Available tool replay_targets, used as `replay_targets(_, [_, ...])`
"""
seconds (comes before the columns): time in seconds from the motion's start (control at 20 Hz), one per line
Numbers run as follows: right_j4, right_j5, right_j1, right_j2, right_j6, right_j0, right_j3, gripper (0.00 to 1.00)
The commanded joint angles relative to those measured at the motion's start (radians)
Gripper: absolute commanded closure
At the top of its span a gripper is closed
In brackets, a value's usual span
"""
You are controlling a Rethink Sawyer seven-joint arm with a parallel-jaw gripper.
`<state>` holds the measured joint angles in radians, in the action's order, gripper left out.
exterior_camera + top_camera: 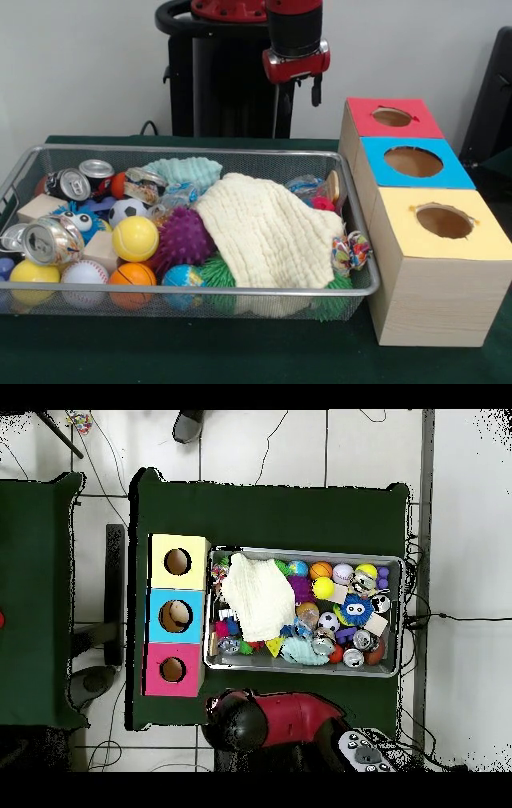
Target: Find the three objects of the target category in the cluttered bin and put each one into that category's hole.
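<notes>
Your arm's jaws (318,90) hang raised at the far side of the desk (240,360), in front of the black pedestal (208,72); only one dark finger shows below the red wrist collar, so you cannot tell how far they are parted, and nothing is seen in them. The bin (192,300), a wide silver wire-mesh basket, sits on the green desk below the jaws and nearer the camera, well apart from them. Contents you can pick out in the front view: a cream waffle-weave cloth (268,232) draped over the half nearer the boxes, almost straight below the jaws; a pale teal cloth (186,170) behind it; a purple spiky ball (186,238); a yellow ball (134,238); a small football-patterned ball (126,211); an orange basketball (133,276); a white baseball (84,274); a globe ball (182,278); green spiky balls (218,274) at the front wall; at least four drink cans (50,240) toward the end away from the boxes. Beside the bin, touching or just beside its end wall, you have three wooden boxes in a row, each with a round hole: red-topped box (392,118), closest to the jaws, blue-topped box (414,162), yellow-topped box (444,222). In the overhead view the bin (400,614) lies with the boxes along one short end and the arm's red body (290,719) at the desk edge.
</notes>
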<state>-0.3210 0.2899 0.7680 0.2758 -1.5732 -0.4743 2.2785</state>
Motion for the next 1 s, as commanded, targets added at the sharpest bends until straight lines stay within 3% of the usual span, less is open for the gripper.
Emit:
replay_targets(0.05, [-0.053,-0.010,-0.018,-0.023,-0.070,0.004,-0.132,0.00])
replay_targets(0.3, [-0.024,0.057,-0.004,-0.004,-0.067,0.005,-0.141,0.00])
replay_targets(0.65, [0.013,0.155,0.008,0.041,-0.038,0.023,-0.220,0.00])
replay_targets(1.0, [0.001,0.138,0.002,0.036,-0.052,0.052,-0.283,0.00])
